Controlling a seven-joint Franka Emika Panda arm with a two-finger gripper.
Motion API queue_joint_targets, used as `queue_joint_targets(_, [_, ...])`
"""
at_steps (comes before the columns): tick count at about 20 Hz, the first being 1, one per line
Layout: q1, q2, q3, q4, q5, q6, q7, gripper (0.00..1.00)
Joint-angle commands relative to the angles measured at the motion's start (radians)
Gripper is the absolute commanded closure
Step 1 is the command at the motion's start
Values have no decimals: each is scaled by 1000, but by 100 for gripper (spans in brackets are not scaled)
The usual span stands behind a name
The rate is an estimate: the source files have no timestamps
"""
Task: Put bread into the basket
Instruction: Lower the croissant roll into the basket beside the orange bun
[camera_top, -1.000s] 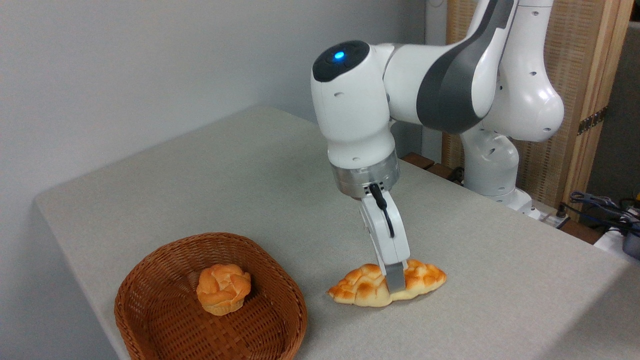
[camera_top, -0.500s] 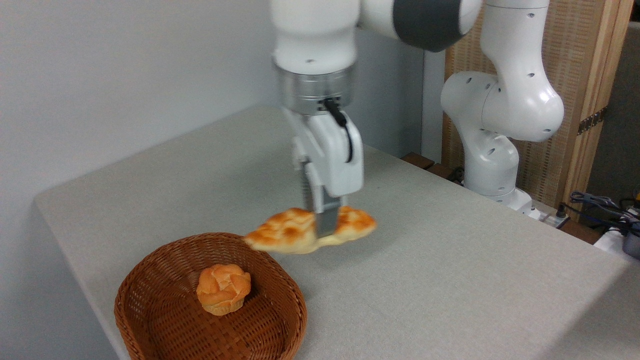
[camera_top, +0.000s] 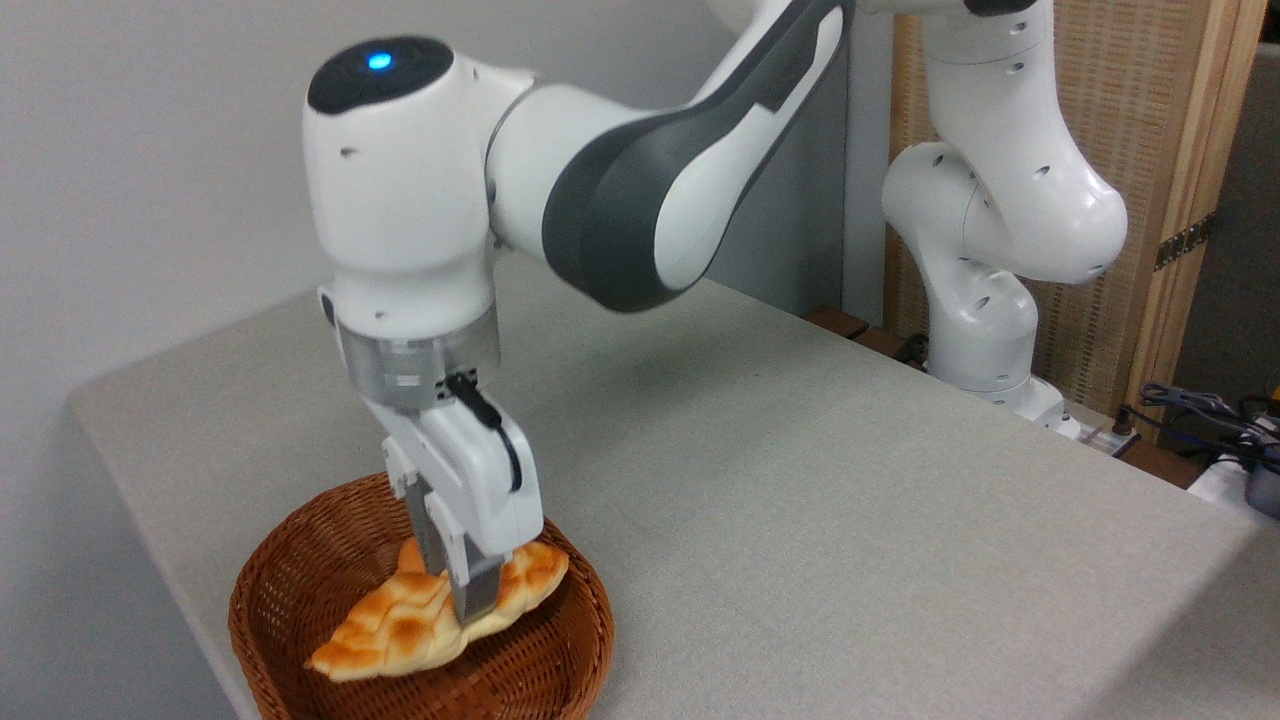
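The long braided bread (camera_top: 400, 632), pale with golden-brown bumps, hangs low inside the reddish-brown wicker basket (camera_top: 285, 560) at the lower left, its left tip pointing toward the front rim. My gripper (camera_top: 462, 598) is shut on the loaf near its right half, fingers pointing down into the basket. Whether the loaf touches the basket floor I cannot tell. The small orange bun is almost wholly hidden behind the loaf and the gripper; only a sliver (camera_top: 409, 553) shows.
The grey table (camera_top: 850, 500) stretches to the right of the basket. The basket stands close to the table's front-left edge. The arm's white base (camera_top: 985, 340) is at the back right, with cables (camera_top: 1200, 410) beyond it.
The gripper has carried the bread left and down from above the table beside the basket into the basket. One second ago the loaf hung above the table in the gripper's fingers.
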Motion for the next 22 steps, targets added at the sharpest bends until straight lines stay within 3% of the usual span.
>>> queue_joint_targets(1, [3,21,2,20,-9,42,-4,8])
queue_joint_targets(2, [3,27,2,20,-6,57,-4,0])
queue_joint_targets(7, [5,55,1,20,22,92,-4,0])
queue_joint_targets(11, [6,26,-12,19,23,71,-7,0])
queue_joint_targets(13, [8,-5,-12,20,23,-6,-2,0])
queue_joint_targets(17, [11,-46,-12,20,22,-40,-8,0])
queue_joint_targets(20, [16,-138,-12,20,19,-157,-19,0])
queue_joint_targets(21, [44,-163,-34,22,20,-199,-22,0])
queue_joint_targets(22, [101,-198,-103,20,22,-236,-43,0])
